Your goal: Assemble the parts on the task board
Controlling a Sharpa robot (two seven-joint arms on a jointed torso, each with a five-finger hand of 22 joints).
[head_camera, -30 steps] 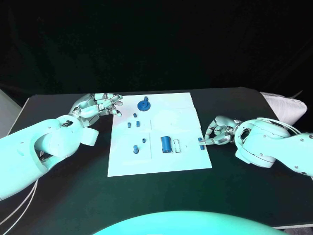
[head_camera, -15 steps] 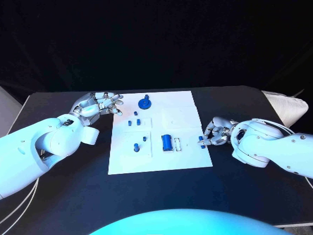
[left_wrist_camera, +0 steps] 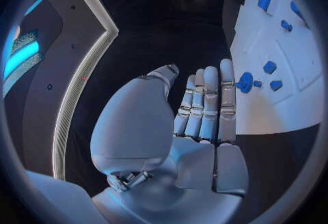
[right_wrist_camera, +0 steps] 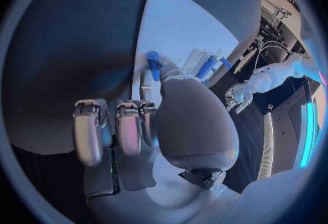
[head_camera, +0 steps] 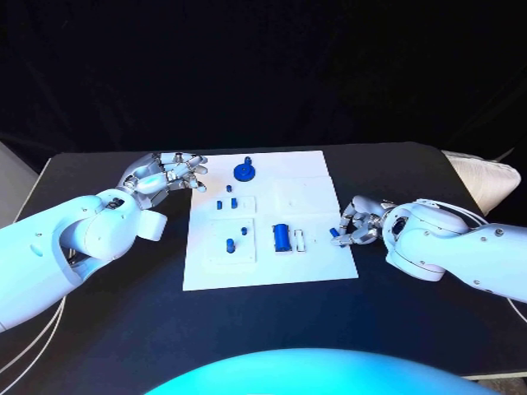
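white task board [head_camera: 317, 263] mid-table, blue parts [head_camera: 282, 239] on it

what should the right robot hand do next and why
Probably lift the small blue part off the task board edge. The right robot hand seems to pinch it there, while the left robot hand hovers open beside the board, holding nothing.

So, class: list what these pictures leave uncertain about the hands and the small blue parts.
- Head view: whether the silver right hand actually pinches the small blue peg at the edge of the white task board; too small.
- Right wrist view: the thumb partly hides the fingers near that peg.
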